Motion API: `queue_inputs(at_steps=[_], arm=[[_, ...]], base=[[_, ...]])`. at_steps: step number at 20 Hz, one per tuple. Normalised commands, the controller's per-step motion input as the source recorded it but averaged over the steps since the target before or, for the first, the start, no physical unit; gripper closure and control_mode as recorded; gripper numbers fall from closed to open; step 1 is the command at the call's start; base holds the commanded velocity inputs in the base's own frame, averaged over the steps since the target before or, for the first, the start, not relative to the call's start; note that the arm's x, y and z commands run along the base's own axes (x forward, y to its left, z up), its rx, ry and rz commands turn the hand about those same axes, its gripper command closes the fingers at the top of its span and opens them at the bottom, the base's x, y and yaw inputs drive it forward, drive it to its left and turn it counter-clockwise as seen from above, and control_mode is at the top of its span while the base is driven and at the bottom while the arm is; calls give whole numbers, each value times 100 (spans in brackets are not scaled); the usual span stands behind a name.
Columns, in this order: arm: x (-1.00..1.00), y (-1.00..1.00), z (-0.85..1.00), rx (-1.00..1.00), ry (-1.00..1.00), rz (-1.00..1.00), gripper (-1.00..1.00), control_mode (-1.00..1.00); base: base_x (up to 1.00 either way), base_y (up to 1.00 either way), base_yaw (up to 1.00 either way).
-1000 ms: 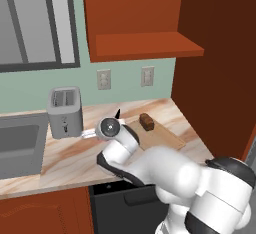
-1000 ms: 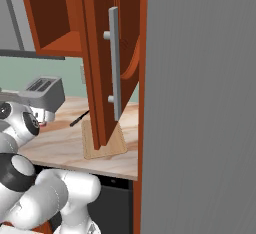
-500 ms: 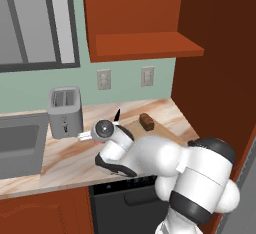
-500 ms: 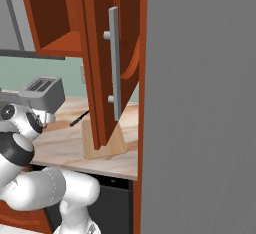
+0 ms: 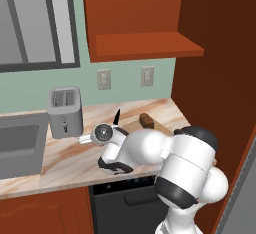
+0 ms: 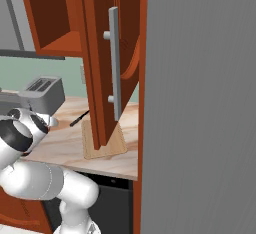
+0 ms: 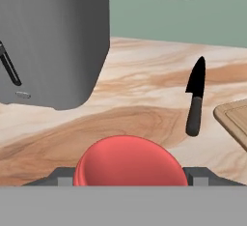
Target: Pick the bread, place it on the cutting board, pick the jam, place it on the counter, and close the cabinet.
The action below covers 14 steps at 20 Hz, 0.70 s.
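You have the jam between the fingers, low over the bench, near the toaster. A black knife lies beside the cutting board; the bread sits on that board. The cabinet door hangs open.

We note a glossy white arm built of rounded, bulbous link shells. The nearest link is a thick white cylinder with a dark grey, near-black cap on top and a matching dark band around its lower end. A dark ring also runs under the middle segment. The wrist ends in a round grey disc with a darker centre. In the right base view the same white shells show, with a black collar between two segments.
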Motion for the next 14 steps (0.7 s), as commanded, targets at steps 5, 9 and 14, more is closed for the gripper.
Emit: queue_inputs(at_steps=[5, 9, 14], arm=[[18, 1, -25, 0, 0, 0, 100, -100], [16, 2, -25, 0, 0, 0, 100, -100], [15, 4, -23, -1, 0, 0, 100, -100]], base=[[0, 0, 0], [0, 0, 0], [0, 0, 0]])
